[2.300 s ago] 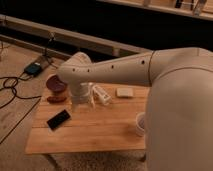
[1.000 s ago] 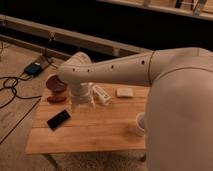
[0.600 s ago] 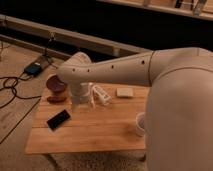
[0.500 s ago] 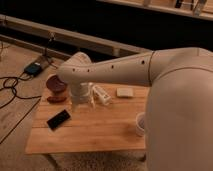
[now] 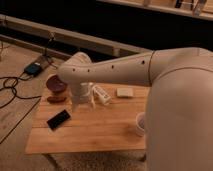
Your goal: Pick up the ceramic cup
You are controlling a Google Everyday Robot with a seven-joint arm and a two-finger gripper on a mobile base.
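Observation:
The ceramic cup [image 5: 139, 124] is white and round and stands near the right edge of the wooden table [image 5: 100, 132]. My arm's large white body covers its right side. My gripper [image 5: 82, 103] hangs down from the arm's wrist over the left-middle of the table, far to the left of the cup and not touching it. It sits between the dark red bowl [image 5: 55, 83] and the clear plastic bottle [image 5: 102, 94], which lies on its side.
A black phone [image 5: 58, 119] lies at the table's front left. A small brown item [image 5: 56, 99] lies in front of the bowl. A flat white item [image 5: 125, 92] lies at the back. Cables and a blue device [image 5: 34, 68] are on the floor at left.

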